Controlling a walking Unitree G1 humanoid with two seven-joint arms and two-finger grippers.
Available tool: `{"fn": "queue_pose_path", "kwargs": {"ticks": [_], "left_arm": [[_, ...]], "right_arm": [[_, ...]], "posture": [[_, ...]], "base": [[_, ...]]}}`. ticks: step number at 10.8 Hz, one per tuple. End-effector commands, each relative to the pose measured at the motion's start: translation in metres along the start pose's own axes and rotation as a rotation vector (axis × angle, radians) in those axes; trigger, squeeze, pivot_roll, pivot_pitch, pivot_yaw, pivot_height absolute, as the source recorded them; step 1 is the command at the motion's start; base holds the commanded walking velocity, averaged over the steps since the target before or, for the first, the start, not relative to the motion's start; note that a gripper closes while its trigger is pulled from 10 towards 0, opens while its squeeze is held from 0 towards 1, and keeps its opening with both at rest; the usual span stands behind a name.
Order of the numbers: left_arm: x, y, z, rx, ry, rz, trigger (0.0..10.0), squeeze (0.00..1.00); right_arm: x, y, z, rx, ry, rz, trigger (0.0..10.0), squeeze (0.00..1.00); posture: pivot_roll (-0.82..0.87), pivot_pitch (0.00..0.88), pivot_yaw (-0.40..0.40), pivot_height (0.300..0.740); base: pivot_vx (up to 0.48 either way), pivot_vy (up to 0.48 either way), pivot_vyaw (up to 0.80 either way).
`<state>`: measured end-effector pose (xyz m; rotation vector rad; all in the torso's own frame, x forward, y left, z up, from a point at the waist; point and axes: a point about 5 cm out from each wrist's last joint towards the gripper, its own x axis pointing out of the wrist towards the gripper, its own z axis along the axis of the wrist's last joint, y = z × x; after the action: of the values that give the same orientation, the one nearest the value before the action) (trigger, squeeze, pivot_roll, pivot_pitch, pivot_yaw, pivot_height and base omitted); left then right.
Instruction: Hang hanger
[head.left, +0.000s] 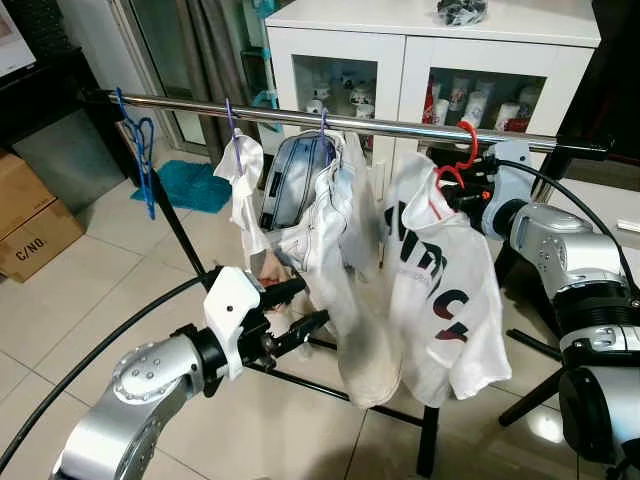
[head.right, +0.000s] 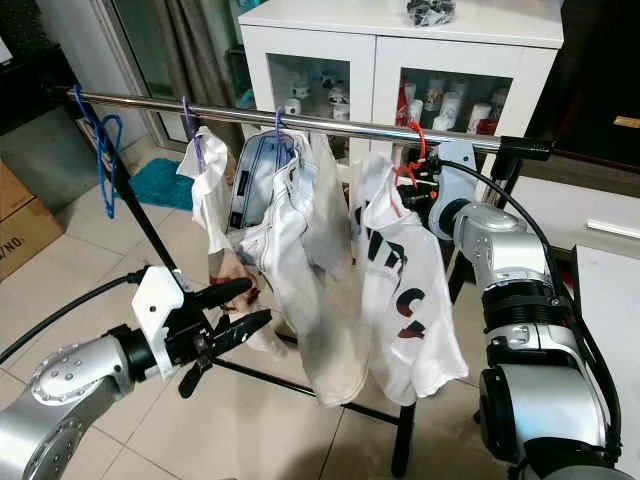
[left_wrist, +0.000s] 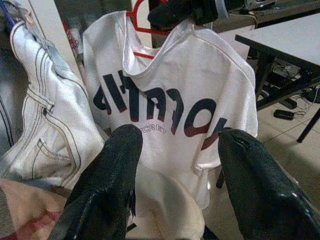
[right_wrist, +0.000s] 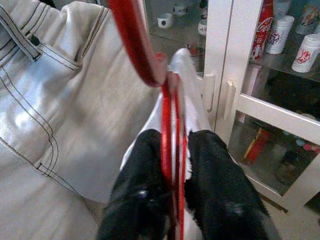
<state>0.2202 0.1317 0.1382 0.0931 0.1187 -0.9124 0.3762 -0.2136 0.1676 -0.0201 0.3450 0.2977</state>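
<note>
A red hanger (head.left: 466, 150) carries a white T-shirt (head.left: 450, 290) with dark lettering. Its hook reaches up to the silver rail (head.left: 200, 105) near the rail's right end; whether it rests on the rail I cannot tell. My right gripper (head.left: 452, 195) is shut on the hanger's neck just under the hook, and the right wrist view has both black fingers (right_wrist: 145, 175) pinching the red wire. My left gripper (head.left: 312, 302) is open and low in front of the rack, beside the hanging clothes, with nothing between its fingers (left_wrist: 110, 175).
White trousers (head.left: 340, 250) and a small white garment (head.left: 240, 160) hang left of the T-shirt. A blue hanger (head.left: 140, 150) hangs at the rail's far left. A white cabinet (head.left: 420, 60) stands behind the rack, a cardboard box (head.left: 25, 220) on the floor at left, a table (head.left: 620, 205) at right.
</note>
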Motion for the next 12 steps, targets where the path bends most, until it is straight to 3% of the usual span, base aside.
{"fn": "queue_pose_path", "kwargs": {"ticks": [1, 5, 8, 11, 12], "left_arm": [[-0.001, 0.002, -0.001, 0.006, 0.006, 0.006, 10.0, 0.00], [-0.001, 0.004, -0.005, -0.008, 0.007, 0.082, 10.0, 0.00], [0.002, 0.008, -0.006, -0.018, 0.014, 0.184, 10.0, 0.00], [0.000, 0.018, -0.009, 0.014, 0.006, 0.378, 10.0, 0.00], [0.000, 0.018, -0.009, 0.009, -0.009, 0.385, 10.0, 0.00]], "right_arm": [[0.001, 0.004, 0.011, -0.023, -0.019, 0.017, 0.0, 0.00], [-0.007, 0.008, 0.016, -0.051, -0.067, 0.003, 0.0, 0.00], [-0.021, 0.012, 0.022, -0.151, -0.170, -0.039, 0.0, 0.00], [-0.056, 0.033, 0.022, -0.153, -0.397, -0.008, 0.0, 0.00], [-0.061, 0.037, 0.014, -0.136, -0.396, -0.007, 0.0, 0.00]], "posture": [[-0.10, 0.000, 0.098, 0.740], [-0.10, 0.000, 0.089, 0.740], [-0.11, 0.000, 0.089, 0.740], [-0.11, 0.000, 0.085, 0.740], [-0.11, 0.000, 0.085, 0.740]], "base": [[0.000, 0.000, 0.00], [0.000, 0.000, 0.00], [0.000, 0.000, 0.00], [0.000, 0.000, 0.00], [0.000, 0.000, 0.00]]}}
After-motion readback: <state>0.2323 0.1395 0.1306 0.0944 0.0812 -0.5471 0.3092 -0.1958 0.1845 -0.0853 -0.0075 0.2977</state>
